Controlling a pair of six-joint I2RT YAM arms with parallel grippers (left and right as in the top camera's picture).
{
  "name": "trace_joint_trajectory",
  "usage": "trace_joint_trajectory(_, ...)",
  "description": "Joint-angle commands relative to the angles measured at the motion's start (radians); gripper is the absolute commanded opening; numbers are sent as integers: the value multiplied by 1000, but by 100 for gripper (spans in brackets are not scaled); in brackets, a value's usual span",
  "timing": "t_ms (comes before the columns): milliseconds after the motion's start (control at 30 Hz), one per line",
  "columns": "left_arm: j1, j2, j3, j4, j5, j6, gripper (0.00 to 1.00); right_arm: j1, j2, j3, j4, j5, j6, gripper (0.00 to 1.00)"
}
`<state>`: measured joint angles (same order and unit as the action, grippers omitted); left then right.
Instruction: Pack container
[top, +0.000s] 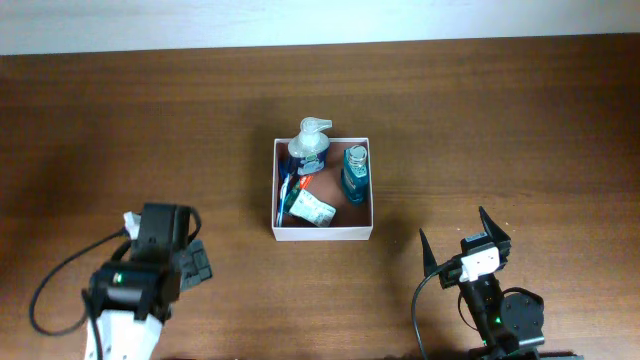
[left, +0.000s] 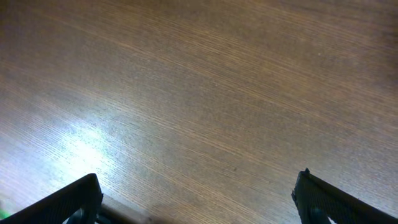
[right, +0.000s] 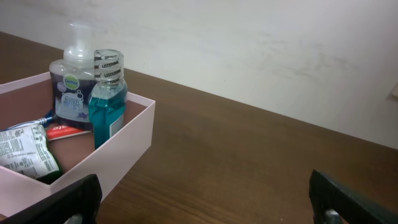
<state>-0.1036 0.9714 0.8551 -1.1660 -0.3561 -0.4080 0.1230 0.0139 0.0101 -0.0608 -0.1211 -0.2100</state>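
Note:
The container (top: 322, 233), a square shallow box with white walls and a reddish-brown inside, sits mid-table. Inside it stand a clear pump bottle (top: 310, 148) and a teal bottle (top: 355, 172); a white sachet (top: 312, 210) and a red tube (top: 292, 188) lie flat. My right gripper (top: 458, 238) is open and empty, to the front right of the box. In the right wrist view the container wall (right: 118, 155), teal bottle (right: 107, 102) and pump bottle (right: 71, 87) are at the left. My left gripper (left: 199, 199) is open over bare wood, far left of the box.
The left arm (top: 150, 270) with its looping cable sits at the front left of the brown wooden table (top: 500, 120). A pale wall (right: 261, 56) runs behind the table's far edge.

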Motion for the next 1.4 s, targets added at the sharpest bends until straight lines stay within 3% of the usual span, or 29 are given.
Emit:
trace_joint_trajectory(0, 1, -88, -31, 2, -6, 5, 99, -8, -10, -5, -6, 9, 0, 98)
trace_joint_trajectory(400, 1, -319, -162, 56, -1, 5, 99, -8, -10, -5, -6, 9, 0, 98)
trace_joint_trajectory(833, 2, -548, -383, 418, 63, 5, 99, -8, -10, -5, -6, 9, 0, 98)
trace_joint_trajectory(1367, 23, -729, -611, 754, 129, 5, 99, -8, -10, -5, -6, 9, 0, 98)
